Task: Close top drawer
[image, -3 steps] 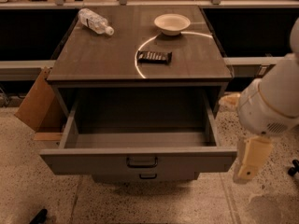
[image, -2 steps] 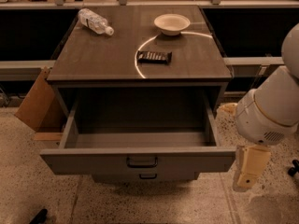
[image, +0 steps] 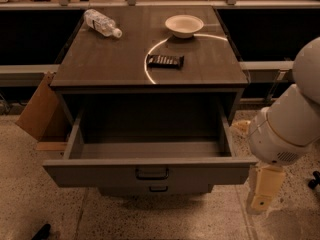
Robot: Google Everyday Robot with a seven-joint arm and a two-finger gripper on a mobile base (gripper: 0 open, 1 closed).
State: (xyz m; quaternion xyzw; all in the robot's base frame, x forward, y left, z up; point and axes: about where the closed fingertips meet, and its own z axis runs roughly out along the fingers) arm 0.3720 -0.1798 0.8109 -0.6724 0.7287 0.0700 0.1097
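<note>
Nearest, at the lower right, the gripper [image: 262, 196] hung pointing down over the speckled floor [image: 30, 204], just beside the right front corner of the top drawer [image: 90, 172] but apart from it. Whether it was spread or closed did not show. The white arm [image: 292, 126] rose above it. The top drawer stood pulled far out of the cabinet [image: 100, 59], its dark handle [image: 151, 174] facing forward. A lower drawer front [image: 125, 189] sat under it. A cardboard box [image: 40, 109] leaned at the left. Farther back, on the cabinet top, lay a dark snack packet [image: 165, 61], a white bowl [image: 184, 25] and a plastic bottle [image: 101, 23] on its side.
</note>
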